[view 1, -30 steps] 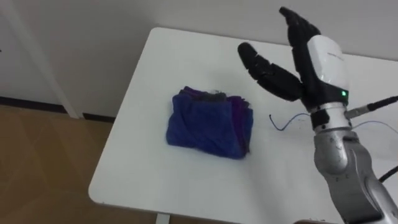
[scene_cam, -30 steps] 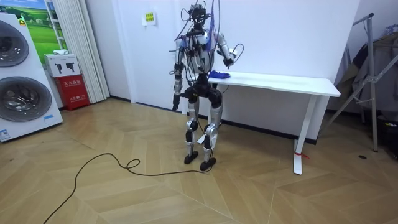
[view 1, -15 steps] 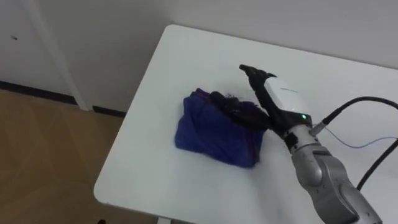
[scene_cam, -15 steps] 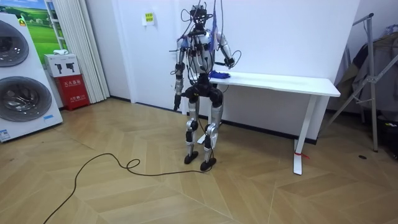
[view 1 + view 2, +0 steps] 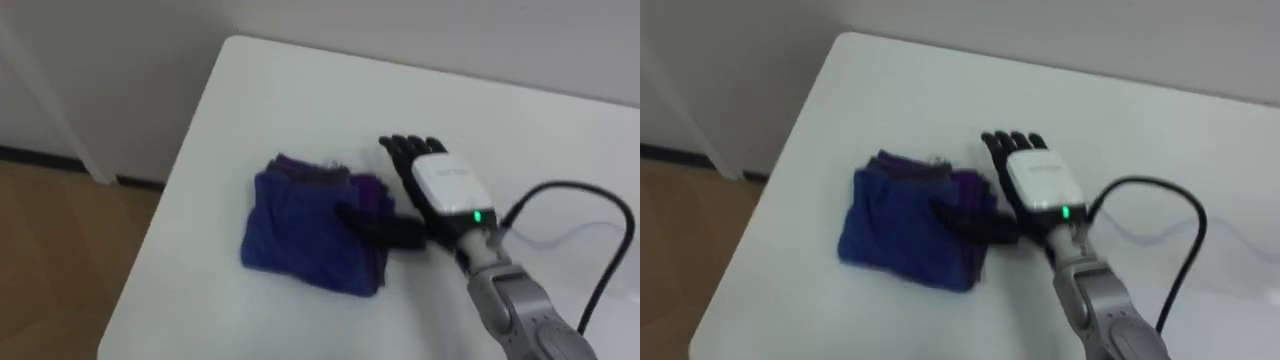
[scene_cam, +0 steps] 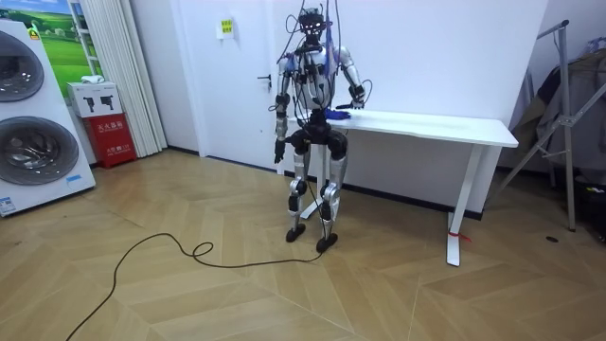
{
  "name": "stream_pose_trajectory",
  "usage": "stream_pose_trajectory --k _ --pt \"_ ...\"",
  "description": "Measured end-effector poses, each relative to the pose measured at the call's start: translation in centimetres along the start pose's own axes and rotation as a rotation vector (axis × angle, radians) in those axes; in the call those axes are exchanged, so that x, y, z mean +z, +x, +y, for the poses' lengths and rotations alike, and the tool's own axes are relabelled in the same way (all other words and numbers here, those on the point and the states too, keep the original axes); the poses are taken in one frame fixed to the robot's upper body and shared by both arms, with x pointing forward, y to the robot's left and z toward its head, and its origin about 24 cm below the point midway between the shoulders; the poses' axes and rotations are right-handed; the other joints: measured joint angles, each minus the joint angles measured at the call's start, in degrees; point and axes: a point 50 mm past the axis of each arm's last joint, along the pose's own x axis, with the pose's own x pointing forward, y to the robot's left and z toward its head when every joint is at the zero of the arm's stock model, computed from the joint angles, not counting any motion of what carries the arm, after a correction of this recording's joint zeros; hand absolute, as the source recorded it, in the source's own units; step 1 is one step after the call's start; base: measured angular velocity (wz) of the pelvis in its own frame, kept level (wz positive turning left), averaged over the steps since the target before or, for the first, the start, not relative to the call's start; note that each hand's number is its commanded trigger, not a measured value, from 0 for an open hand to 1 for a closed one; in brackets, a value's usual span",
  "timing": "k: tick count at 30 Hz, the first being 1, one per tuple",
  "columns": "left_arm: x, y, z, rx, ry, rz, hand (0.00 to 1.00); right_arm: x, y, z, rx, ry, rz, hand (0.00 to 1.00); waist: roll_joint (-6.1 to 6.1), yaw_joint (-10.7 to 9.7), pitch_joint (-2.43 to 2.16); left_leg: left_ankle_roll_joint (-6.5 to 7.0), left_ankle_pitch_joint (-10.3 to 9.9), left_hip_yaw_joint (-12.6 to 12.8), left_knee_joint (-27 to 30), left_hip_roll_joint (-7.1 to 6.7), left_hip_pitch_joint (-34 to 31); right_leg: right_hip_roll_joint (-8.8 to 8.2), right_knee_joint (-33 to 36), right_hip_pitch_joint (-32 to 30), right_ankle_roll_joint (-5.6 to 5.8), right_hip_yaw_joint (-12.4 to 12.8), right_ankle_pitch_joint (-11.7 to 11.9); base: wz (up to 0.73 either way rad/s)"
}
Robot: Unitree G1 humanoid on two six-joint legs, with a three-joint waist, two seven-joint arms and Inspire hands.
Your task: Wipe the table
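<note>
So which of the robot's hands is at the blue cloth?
The right hand: it rests open on the white table, thumb across the blue cloth. The left hand hangs at the robot's side.

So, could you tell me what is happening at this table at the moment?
The robot stands at the end of a white table, set to wipe it. Its right hand lies flat, fingers straight, beside a folded blue cloth, with the thumb laid across the cloth's right edge. Its left hand hangs at its side.
</note>
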Motion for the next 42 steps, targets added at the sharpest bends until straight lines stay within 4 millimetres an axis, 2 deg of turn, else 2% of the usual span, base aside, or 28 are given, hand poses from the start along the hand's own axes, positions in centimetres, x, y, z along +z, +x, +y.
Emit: stream_pose_trajectory --k 1,2,3,7,9,17,20,23,25,27,32,42 --pt "0.0 0.0 -0.1 -0.003 0.0 0.001 0.0 0.1 -0.1 0.1 -0.01 -0.022 -0.011 0.0 0.43 0.6 0.34 0.01 0.0 -0.7 0.0 -0.24 0.9 -0.17 0.4 -0.2 0.87 -1.0 -0.4 0.0" --pt "0.0 0.0 -0.1 0.0 0.001 0.001 0.0 0.1 -0.2 0.1 -0.013 -0.029 -0.016 0.0 0.2 0.9 0.19 0.02 0.0 -1.2 -0.1 -0.41 1.1 -0.2 0.2 -0.1 1.27 -1.1 -0.7 -0.1" --pt "-0.3 -0.1 0.1 0.008 0.001 0.007 0.0 0.4 -0.3 0.1 -0.023 -0.045 -0.036 0.0 -0.17 1.8 -0.04 0.1 -0.1 -2.6 -0.1 -0.84 1.4 -0.31 -0.9 0.6 1.32 -1.3 -0.7 -0.13" --pt "-0.7 -0.2 -0.5 -0.005 -0.006 0.019 0.0 0.4 -0.3 0.0 -0.06 -0.055 -0.037 0.0 1.18 1.7 0.82 0.12 -0.2 -1.9 -0.5 -1.59 2.4 -0.81 -0.7 2.5 1.4 -2.4 -0.6 0.11" --pt "-0.7 -0.2 -0.5 -0.004 -0.006 0.021 0.0 0.5 -0.3 -0.1 -0.079 -0.068 -0.044 0.0 1.39 1.8 0.87 0.12 -0.2 -1.9 -0.5 -1.62 1.9 -0.82 -0.8 2.1 1.4 -2.4 -0.6 0.0" --pt "-0.8 -0.1 -0.6 -0.01 0.0 0.043 0.0 0.7 -0.3 -0.5 -0.149 -0.069 -0.057 0.0 1.08 1.6 0.51 0.13 -0.2 -1.8 -0.5 -1.93 1.2 -1.0 -0.7 1.6 1.42 -2.1 -0.6 0.03" --pt "-0.8 0.0 -0.7 -0.011 0.0 0.047 0.0 1.0 -0.3 -0.7 -0.171 -0.062 -0.072 0.0 1.22 1.5 0.42 0.22 -0.2 -1.8 -0.4 -2.17 1.2 -0.81 -0.7 1.7 1.46 -1.0 -0.8 -0.04" --pt "-0.8 -0.1 -0.8 -0.014 0.001 0.05 0.0 1.5 -0.7 -1.1 -0.196 -0.052 -0.09 0.0 1.8 1.5 0.28 0.75 -0.4 -1.9 -0.3 -2.44 0.9 -0.93 -0.6 1.6 1.47 -0.9 -1.0 -0.05" --pt "-1.1 -0.2 -1.1 -0.018 0.0 0.059 0.0 2.0 -1.3 -1.3 -0.213 -0.036 -0.112 0.0 2.6 1.5 -0.15 0.87 -0.5 -1.9 0.0 -2.59 0.9 -1.05 -0.4 1.7 1.47 -1.1 -1.0 -0.02" --pt "-1.2 -0.2 -1.2 -0.015 -0.001 0.062 0.0 2.2 -1.7 -1.2 -0.212 -0.026 -0.118 0.0 3.03 1.4 -0.26 0.88 -0.5 -1.9 0.1 -2.63 1.0 -1.13 -0.1 1.8 1.47 -1.1 -1.0 0.0" --pt "-1.2 -0.2 -1.3 -0.011 -0.001 0.065 0.0 2.2 -2.5 -0.4 -0.183 -0.01 -0.112 0.0 3.1 1.2 -0.09 0.94 -0.4 -1.8 0.6 -2.74 0.9 -1.3 0.3 1.8 1.48 -1.4 -1.0 0.0" --pt "-1.0 0.0 -1.3 -0.014 0.002 0.068 0.0 3.3 -3.3 1.0 -0.09 0.04 -0.163 0.0 1.78 0.9 0.33 1.0 -0.5 -1.0 0.7 -2.85 0.4 -1.52 0.1 1.4 1.21 -1.6 -1.5 0.0"
